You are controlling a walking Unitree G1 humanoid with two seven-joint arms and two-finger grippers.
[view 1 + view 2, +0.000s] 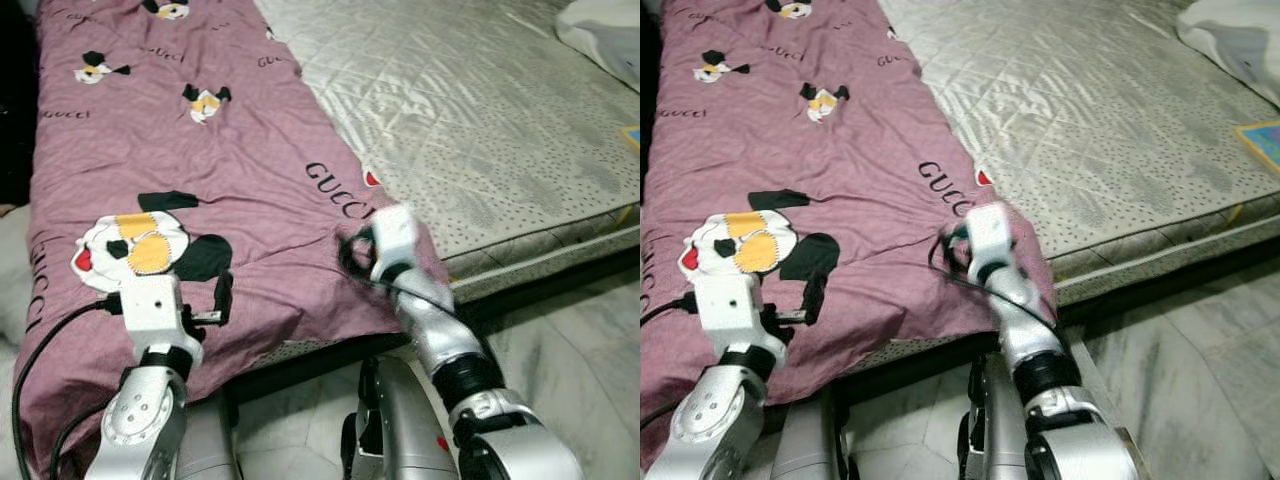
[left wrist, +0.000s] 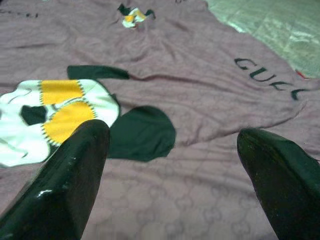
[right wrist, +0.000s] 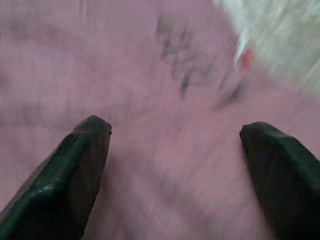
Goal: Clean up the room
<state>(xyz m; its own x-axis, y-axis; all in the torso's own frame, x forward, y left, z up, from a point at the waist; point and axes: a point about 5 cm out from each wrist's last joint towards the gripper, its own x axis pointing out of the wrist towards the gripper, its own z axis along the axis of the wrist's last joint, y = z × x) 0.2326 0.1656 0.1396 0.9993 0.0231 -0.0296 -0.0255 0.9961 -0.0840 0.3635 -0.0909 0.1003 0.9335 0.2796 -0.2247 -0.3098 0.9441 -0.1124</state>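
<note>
1. A pink bed sheet [image 1: 230, 150] with cartoon animals and black letters lies on the left part of a big bed.
2. The sheet covers only one side. The rest of the bed shows a bare, shiny quilted mattress [image 1: 470, 110].
3. The sheet's near edge hangs over the front of the bed, close to the robot.
4. The left gripper [image 2: 172, 165] is over the sheet, near a big cartoon patch [image 1: 135, 245] of white, yellow and black. Its two black fingers [image 2: 70, 180] are spread wide, with nothing between them.
5. The right gripper [image 3: 175, 170] is over the sheet's right edge, near the black letters [image 1: 338, 190] and just beside the bare mattress. Its fingers [image 3: 65, 180] are spread wide too, and hold nothing. The right wrist view is blurry.
6. A white bundle [image 1: 600, 35] sits on the far right corner of the mattress.
7. A pale stone floor [image 1: 570, 340] shows below the bed on the right.
</note>
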